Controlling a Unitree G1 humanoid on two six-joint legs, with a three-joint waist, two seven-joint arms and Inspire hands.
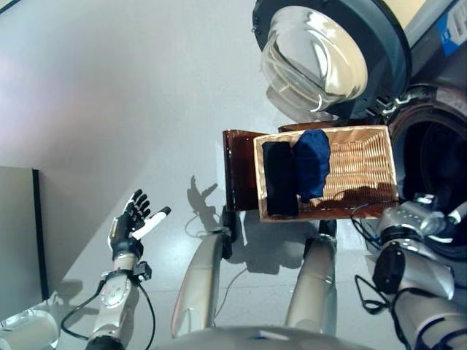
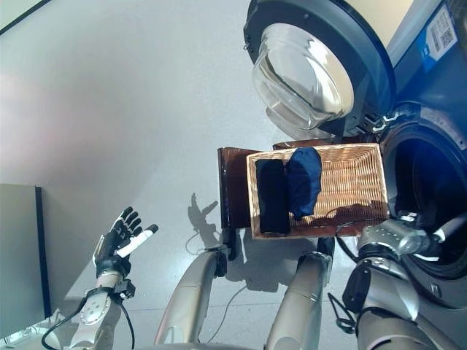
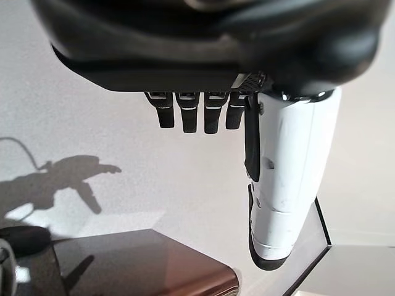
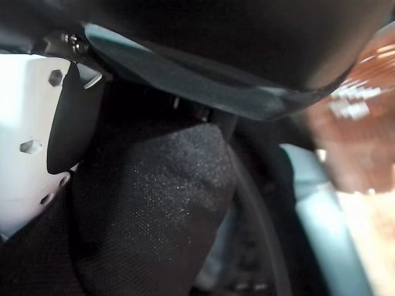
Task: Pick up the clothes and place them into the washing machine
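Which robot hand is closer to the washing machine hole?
Right. The right hand, holding black cloth, is at the drum opening; the left hand hangs open far off over the floor.

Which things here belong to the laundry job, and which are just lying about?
Job:
black garment in the wicker basket
navy garment, also in the basket
dark cloth in the right hand
washing machine drum opening
washer door, open
left hand, open and empty

Lying about:
brown stool under the basket
grey cabinet
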